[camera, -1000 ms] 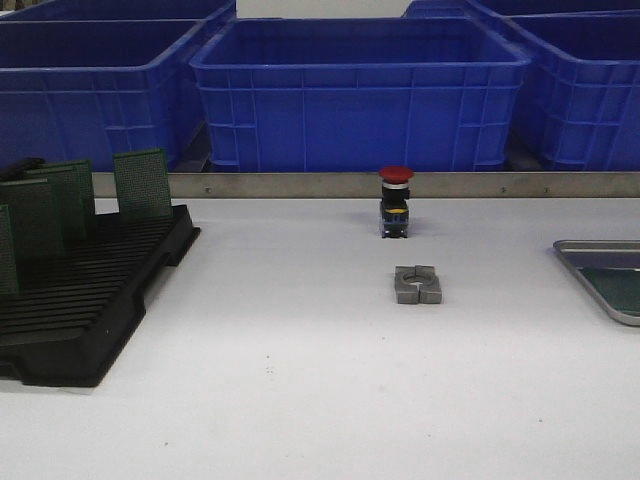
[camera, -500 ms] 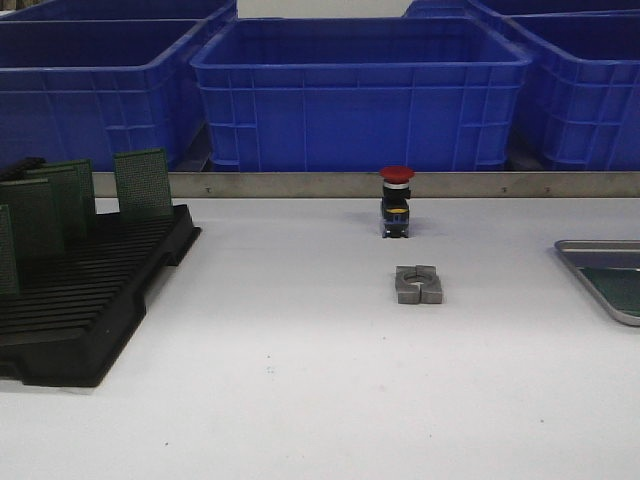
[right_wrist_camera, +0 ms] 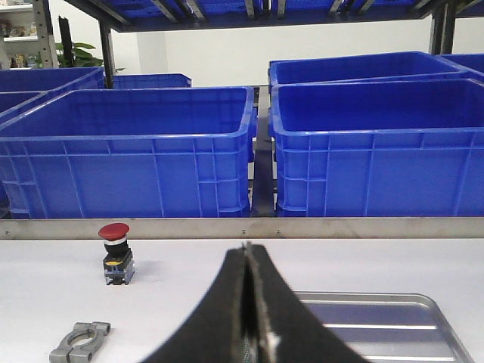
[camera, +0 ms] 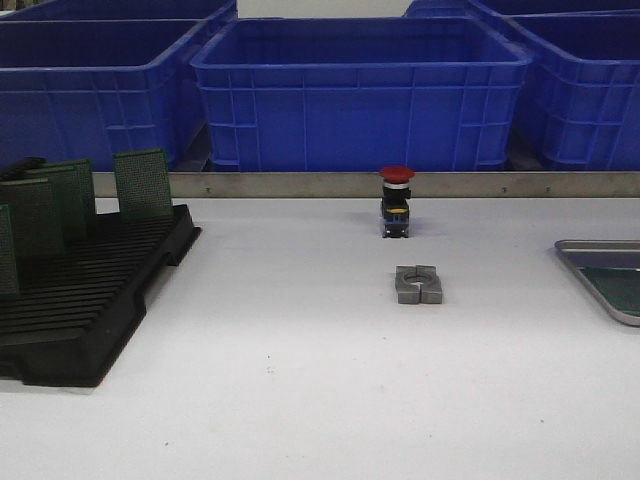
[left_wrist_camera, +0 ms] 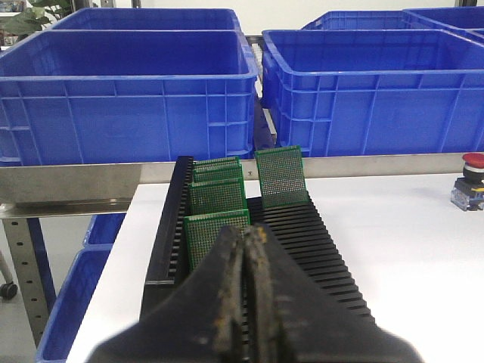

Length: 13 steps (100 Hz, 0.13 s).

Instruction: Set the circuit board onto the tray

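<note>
**A:** At the left of the front view, why do our circuit boards (camera: pixel 142 183) stand on edge?

**B:** The black slotted rack (camera: pixel 90 310) holds each one upright in its own groove. That keeps the faces apart and leaves a top edge free to pinch. The left gripper (left_wrist_camera: pixel 244 234) points along that rack with its fingers pressed together and nothing between them.

**A:** And in the middle of the frame?

**B:** A red push button (camera: pixel 396 200) stands there, with a grey metal clamp (camera: pixel 418 284) lying just below it. We judge neither matters to this job, and both sit well apart from the rack and from the tray.

**A:** Then the right edge?

**B:** The steel tray (camera: pixel 590 247) lies flat, cut off by the frame. The right gripper (right_wrist_camera: pixel 246 253) is held back short of it, also closed on nothing, perhaps because that arm serves that side.

**A:** Is a board on it?

**B:** We see a dark greenish patch inside it in the front view. We cannot tell whether that is a board or only a reflection. So this could be the rack waiting to give up a board, or a board already laid down and both arms drawn back.
</note>
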Motion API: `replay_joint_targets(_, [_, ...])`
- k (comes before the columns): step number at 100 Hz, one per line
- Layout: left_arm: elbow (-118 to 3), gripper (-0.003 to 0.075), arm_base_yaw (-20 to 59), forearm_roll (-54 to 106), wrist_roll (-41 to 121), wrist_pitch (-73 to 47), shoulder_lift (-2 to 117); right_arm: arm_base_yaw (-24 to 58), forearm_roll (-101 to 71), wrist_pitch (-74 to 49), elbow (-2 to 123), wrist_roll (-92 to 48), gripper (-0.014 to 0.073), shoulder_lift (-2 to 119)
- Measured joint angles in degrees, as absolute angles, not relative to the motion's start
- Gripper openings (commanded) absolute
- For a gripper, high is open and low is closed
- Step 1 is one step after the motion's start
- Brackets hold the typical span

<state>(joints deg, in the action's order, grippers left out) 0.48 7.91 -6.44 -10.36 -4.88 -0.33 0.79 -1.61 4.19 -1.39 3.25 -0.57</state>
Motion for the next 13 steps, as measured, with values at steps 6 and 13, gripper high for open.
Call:
replay_joint_targets(6, [0.48,-0.0018,7.91,-6.44,-10.36,-4.88,-0.33,0.79,-1.61,4.19,-1.39,3.25,-0.0067,-0.57])
replay_joint_targets(13, [0.48,-0.0018,7.91,-6.44,-10.36,-4.88,-0.33,0.79,-1.61,4.19,-1.48,3.25,-0.0067,-0.57])
